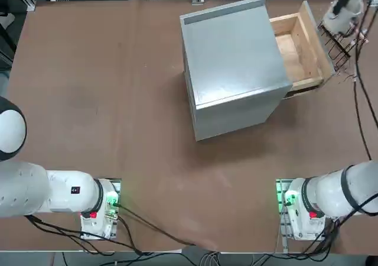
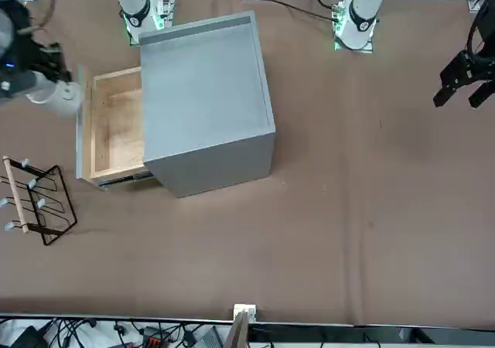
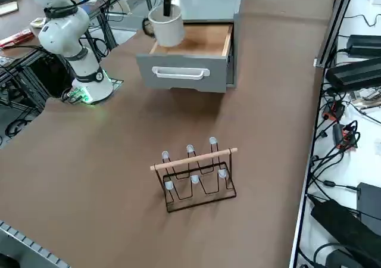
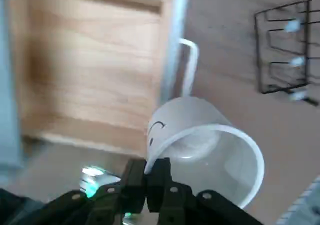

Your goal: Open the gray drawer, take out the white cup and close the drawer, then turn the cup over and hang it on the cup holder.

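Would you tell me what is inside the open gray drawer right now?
The gray drawer shows only its bare wooden tray. The right gripper, shut on the white cup, holds it above, hiding part of the tray.

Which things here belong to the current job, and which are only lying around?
Job things:
- white cup, held up by the right gripper over the open tray
- gray drawer, pulled out
- cup holder, no cup on it

Lying around:
- cables beside the table
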You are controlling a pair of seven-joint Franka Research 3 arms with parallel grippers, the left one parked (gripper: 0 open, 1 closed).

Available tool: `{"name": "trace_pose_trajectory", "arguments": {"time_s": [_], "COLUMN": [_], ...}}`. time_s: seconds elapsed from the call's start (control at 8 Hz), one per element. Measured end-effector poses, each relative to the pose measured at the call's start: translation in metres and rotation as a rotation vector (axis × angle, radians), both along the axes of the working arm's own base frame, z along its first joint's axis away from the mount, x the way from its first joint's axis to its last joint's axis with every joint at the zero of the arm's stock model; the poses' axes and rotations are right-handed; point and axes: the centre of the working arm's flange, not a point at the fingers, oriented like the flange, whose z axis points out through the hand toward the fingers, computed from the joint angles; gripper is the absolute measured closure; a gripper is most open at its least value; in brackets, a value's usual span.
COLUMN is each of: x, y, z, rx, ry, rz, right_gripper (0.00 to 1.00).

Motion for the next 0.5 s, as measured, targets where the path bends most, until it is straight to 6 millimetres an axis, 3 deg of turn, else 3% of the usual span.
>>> {"name": "trace_pose_trajectory", "arguments": {"time_s": [0.25, 0.5], "x": [-0.005, -0.004], "y": [-0.071, -0.112], "z": [-0.012, -0.041], "rx": [0.023, 0.043], "ry": [0.01, -0.013], "rz": [0.115, 0.192], "right_gripper": [0.95, 0.95]}}
